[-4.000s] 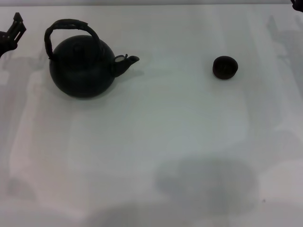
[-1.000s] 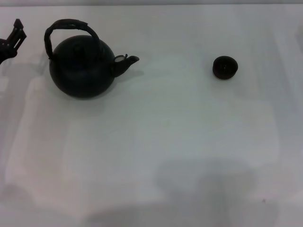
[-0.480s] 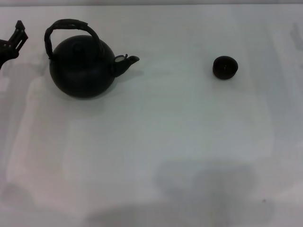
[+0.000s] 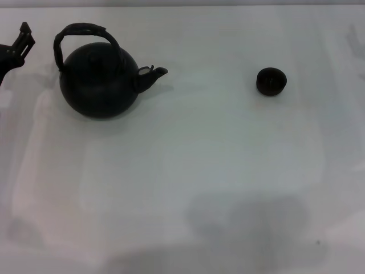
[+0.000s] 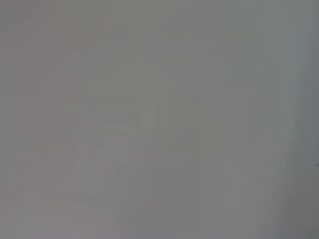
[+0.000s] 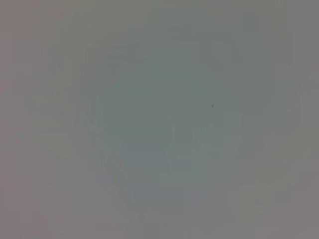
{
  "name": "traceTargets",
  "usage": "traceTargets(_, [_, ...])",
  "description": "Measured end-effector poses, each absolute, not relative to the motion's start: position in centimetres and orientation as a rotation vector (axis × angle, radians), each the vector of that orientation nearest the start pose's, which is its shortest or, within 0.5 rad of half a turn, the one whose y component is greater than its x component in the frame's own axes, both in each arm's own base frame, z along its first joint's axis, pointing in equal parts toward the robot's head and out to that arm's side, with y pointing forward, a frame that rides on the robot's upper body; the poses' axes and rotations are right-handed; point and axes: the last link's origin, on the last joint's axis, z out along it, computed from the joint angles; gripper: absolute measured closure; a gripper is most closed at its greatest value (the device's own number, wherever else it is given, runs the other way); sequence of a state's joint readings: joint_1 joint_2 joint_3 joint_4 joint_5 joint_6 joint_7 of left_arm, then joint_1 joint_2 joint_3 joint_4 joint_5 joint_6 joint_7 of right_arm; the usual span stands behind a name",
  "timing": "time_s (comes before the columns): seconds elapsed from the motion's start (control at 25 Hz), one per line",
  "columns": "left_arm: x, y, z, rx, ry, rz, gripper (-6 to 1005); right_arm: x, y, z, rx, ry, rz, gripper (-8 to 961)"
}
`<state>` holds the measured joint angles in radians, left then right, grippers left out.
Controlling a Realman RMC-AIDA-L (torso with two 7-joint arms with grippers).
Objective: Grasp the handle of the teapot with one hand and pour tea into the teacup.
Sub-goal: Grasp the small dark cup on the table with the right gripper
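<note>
The round matte black teapot (image 4: 98,80) stands upright at the far left of the white table, its short spout (image 4: 154,74) pointing right. Its dark arched handle (image 4: 82,31) loops over the top. The tiny dark teacup (image 4: 270,81) sits far to the right of the spout, well apart from the pot. My left gripper (image 4: 16,45) shows only partly at the left edge, level with the teapot's top and apart from it. My right gripper is out of view. Both wrist views show only bare surface.
The white table (image 4: 188,171) stretches wide in front of the teapot and cup, with soft shadows near its front edge.
The left gripper has shifted very slightly to the right. The right gripper, seen at the top right corner 4 s ago, has left the view. Teapot and cup have not moved.
</note>
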<state>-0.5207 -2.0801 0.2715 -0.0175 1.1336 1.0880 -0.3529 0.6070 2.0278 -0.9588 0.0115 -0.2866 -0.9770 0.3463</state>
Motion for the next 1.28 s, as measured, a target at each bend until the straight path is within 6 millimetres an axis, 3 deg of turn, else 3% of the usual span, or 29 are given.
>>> traceTargets(1.28, [-33.4, 35.4, -1.9, -1.603, -0.753, -0.703, 117, 35.7, 37.5, 3.0, -1.435, 0.763, 0.647, 165])
